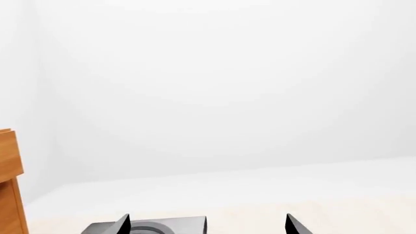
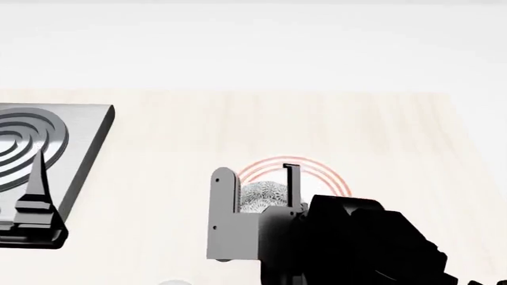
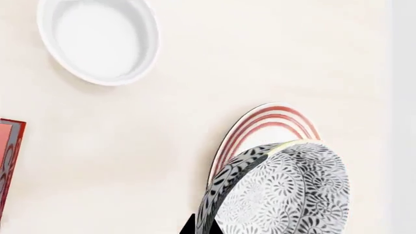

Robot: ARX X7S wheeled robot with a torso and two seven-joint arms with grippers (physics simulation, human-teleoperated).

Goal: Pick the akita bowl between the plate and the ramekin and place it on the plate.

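No brand, label or legible writing appears on any item. In the head view the right gripper (image 2: pixel 263 184) stands over the plate (image 2: pixel 317 171), its black fingers pinching the rim of the akita bowl (image 2: pixel 265 195), which sits above the plate's red-ringed rim; the fingers are closed on the bowl's rim, one inside and one outside. The right arm's black body hides the near half of the plate and most of the bowl. In the right wrist view the akita bowl (image 3: pixel 286 190) fills the lower part of the frame, tilted, its grey-and-white lacy interior facing the camera, overlapping the plate (image 3: pixel 266 122), whose red rings show only as an arc beyond it; whether the bowl's base touches the plate cannot be determined. The ramekin (image 3: pixel 97 41), plain white, stands well apart on the pale wooden table (image 3: pixel 195 97), partly cut off by the frame edge. A red-edged object (image 3: pixel 8 161) is cut off at the frame border and cannot be identified. The left gripper (image 2: pixel 33 202) hangs over a dark grey stove burner plate (image 2: pixel 79 136) with concentric rings. In the left wrist view only two dark fingertips (image 1: pixel 123 224) show, spread apart with nothing between them, beside a wooden cabinet edge (image 1: pixel 9 185).
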